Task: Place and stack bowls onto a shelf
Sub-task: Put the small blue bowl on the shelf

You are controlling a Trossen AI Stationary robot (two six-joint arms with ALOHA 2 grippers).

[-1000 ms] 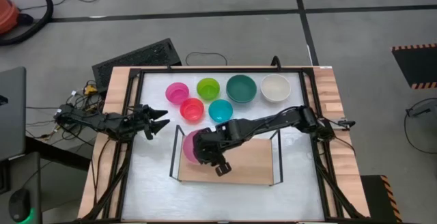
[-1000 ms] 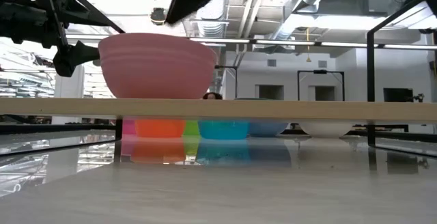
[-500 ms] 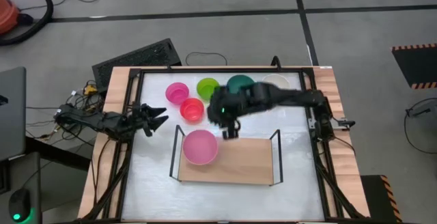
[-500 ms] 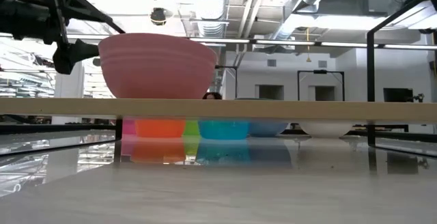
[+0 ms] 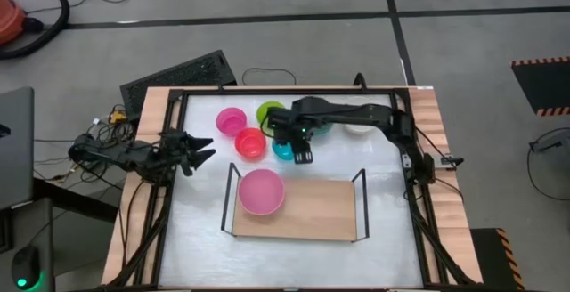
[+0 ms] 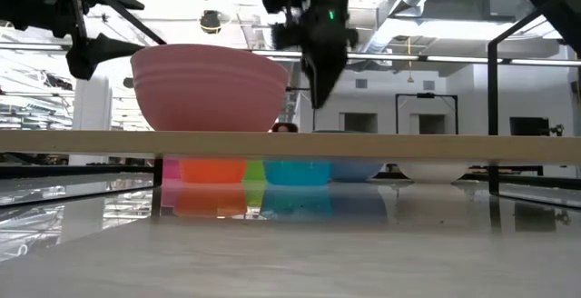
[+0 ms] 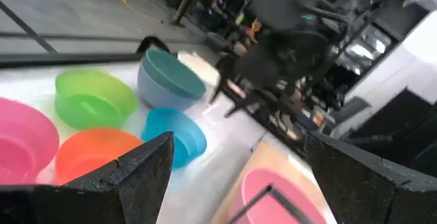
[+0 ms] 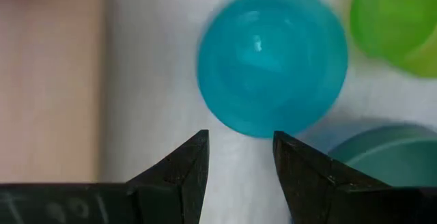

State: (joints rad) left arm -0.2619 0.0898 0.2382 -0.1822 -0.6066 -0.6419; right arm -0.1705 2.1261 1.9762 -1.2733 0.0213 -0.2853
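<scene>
High view shows the right claw (image 5: pixel 301 152), fingers apart, over the small blue bowl (image 5: pixel 286 147) at 12 o'clock from the shelf (image 5: pixel 321 210), likely to grab it, while the pink bowl (image 5: pixel 261 191) sits on the shelf's 9 o'clock end.

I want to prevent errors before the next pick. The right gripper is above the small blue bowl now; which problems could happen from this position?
1. The small blue bowl sits close to the orange-red bowl, green bowl and teal bowl; the descending right gripper may bump a neighbour.
2. In the right wrist view its open fingers flank only the bowl's edge, so a grasp could slip.
3. The pink bowl already occupies one end of the shelf; stacking carelessly could shift it.
</scene>
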